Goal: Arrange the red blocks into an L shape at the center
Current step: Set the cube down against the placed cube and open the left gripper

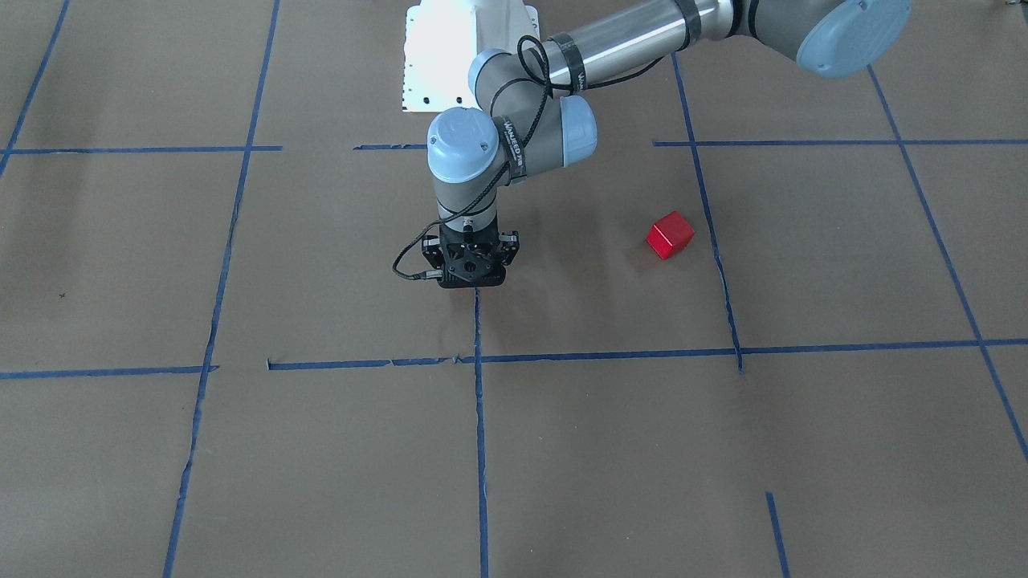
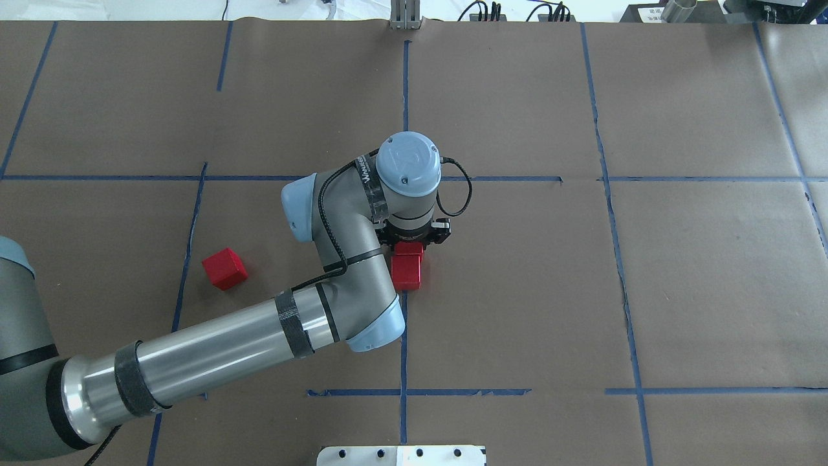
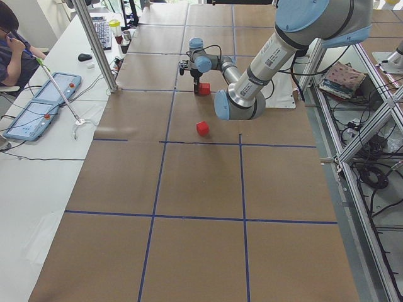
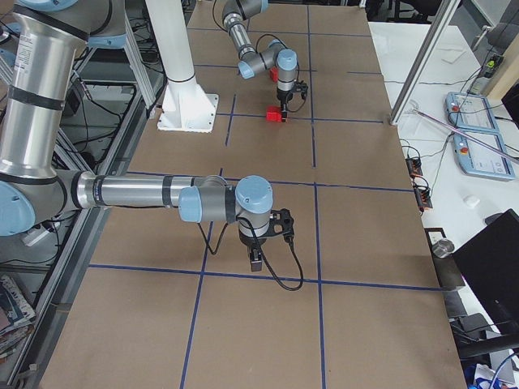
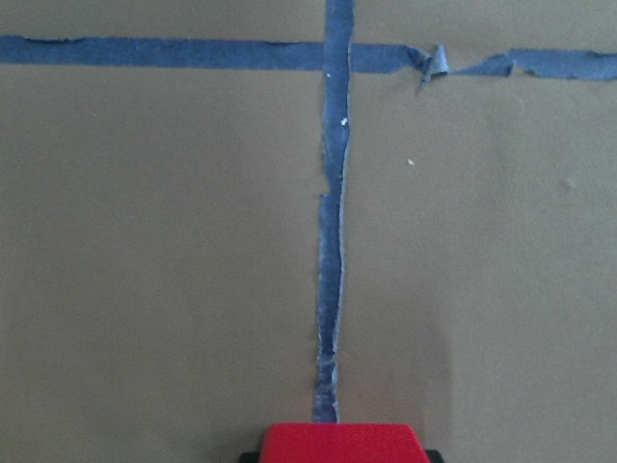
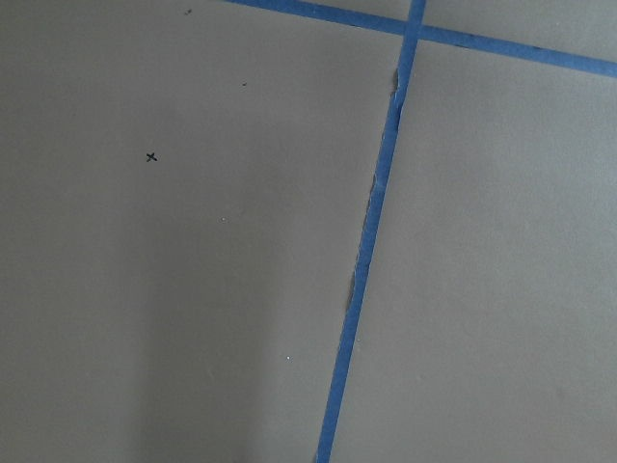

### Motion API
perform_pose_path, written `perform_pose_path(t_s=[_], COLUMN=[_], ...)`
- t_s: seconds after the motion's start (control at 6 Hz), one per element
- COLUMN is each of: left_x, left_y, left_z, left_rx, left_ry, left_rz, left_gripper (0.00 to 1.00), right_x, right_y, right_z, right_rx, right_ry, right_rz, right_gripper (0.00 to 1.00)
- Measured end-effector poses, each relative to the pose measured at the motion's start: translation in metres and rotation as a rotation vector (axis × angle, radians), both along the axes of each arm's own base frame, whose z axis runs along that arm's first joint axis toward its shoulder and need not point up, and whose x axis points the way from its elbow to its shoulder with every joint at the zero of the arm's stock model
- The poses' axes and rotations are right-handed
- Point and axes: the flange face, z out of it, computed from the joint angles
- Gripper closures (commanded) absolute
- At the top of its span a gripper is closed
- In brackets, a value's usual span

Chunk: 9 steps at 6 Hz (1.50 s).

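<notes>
**Left arm setting the second cube at the center; one cube yet to be fetched.**

The left tool [image 1: 474, 277] points straight down over the center [image 2: 504, 278]. Its fingers press both sides of the held red block [image 2: 409, 248], which is on or just above the blue tape line [image 5: 333, 241] and touches the placed red block [image 2: 406, 273]. The stray red block [image 2: 224, 268] lies well apart, near a grid line. The step in hand appears to be seating the second cube. The next move calls for letting go, rising clear, then bringing the stray cube flush against one end's side to form the corner. The right tool [image 4: 255, 258] hangs over bare tabletop; its opening cannot be told. A black strap [image 1: 511, 138] bears white lettering beginning "WAN"; the rest is unclear.
</notes>
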Motion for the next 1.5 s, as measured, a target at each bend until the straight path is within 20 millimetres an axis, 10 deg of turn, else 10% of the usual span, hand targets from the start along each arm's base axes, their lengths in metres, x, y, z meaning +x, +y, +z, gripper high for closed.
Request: perform_pose_path(t_s=[1.5], left_x=[-0.0025], left_y=[-0.0028], left_z=[0.0018], left_rx=[0.000], left_ry=[-0.002], left_rz=[-0.002], left_gripper=[0.43], right_x=[0.0000], right_y=[-0.0001], right_z=[-0.0006], right_rx=[0.001], right_ry=[0.000], right_rz=[0.000], right_gripper=[0.00])
